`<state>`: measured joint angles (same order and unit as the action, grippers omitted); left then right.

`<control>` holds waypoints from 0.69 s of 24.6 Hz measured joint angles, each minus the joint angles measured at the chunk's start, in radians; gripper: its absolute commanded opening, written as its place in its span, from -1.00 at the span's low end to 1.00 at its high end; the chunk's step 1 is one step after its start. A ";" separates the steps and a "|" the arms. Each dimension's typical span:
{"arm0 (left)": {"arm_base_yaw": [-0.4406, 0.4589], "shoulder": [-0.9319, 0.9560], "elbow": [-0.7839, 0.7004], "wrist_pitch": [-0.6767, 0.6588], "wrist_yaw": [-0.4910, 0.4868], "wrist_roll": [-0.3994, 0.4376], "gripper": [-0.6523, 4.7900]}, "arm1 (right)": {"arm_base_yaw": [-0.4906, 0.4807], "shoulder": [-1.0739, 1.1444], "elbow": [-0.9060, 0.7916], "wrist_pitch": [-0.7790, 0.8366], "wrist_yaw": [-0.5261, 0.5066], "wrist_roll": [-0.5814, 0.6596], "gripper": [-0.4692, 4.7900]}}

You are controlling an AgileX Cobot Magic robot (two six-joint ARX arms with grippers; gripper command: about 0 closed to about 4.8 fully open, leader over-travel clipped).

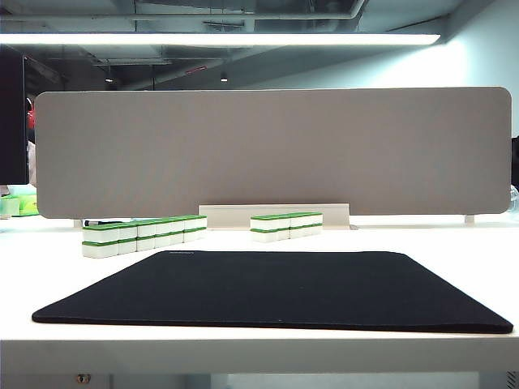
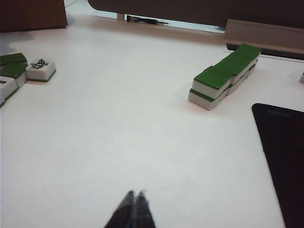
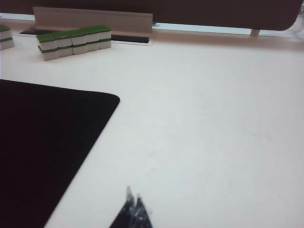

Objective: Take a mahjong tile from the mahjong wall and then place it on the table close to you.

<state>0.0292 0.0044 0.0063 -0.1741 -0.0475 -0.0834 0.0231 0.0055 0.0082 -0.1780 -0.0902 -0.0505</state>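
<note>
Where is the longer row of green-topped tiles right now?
In the exterior view the mahjong wall stands left of centre, behind the black mat, left of the shorter row.

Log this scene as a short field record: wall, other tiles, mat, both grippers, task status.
mahjong wall: the longer two-high row, left of centre behind the mat, untouched
shorter row, right of the wall, near the divider panel
loose tiles, apart from the wall, seen only in the left wrist view
mat: black, on the table
left gripper: shut, empty, above bare table
right gripper: shut, empty, beside the mat
status: no tile taken yet
</note>
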 measured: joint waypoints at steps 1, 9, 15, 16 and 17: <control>0.000 0.000 0.001 -0.002 0.003 0.000 -0.78 | 0.000 0.000 0.000 0.000 0.000 0.000 -0.83; 0.000 0.000 0.047 -0.017 0.021 0.000 -0.77 | 0.000 0.000 0.000 0.015 0.008 0.000 -0.83; 0.000 0.000 0.075 -0.037 0.038 0.000 -0.77 | 0.000 0.000 0.000 0.017 0.008 0.000 -0.83; 0.000 0.000 0.082 -0.045 0.049 0.000 -0.77 | 0.000 0.000 0.000 0.019 0.008 0.000 -0.83; 0.000 0.000 0.089 -0.052 0.057 0.000 -0.77 | 0.000 0.000 0.000 0.024 0.008 0.000 -0.83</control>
<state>0.0292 0.0044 0.0948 -0.2260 0.0093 -0.0834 0.0231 0.0055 0.0086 -0.1535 -0.0826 -0.0502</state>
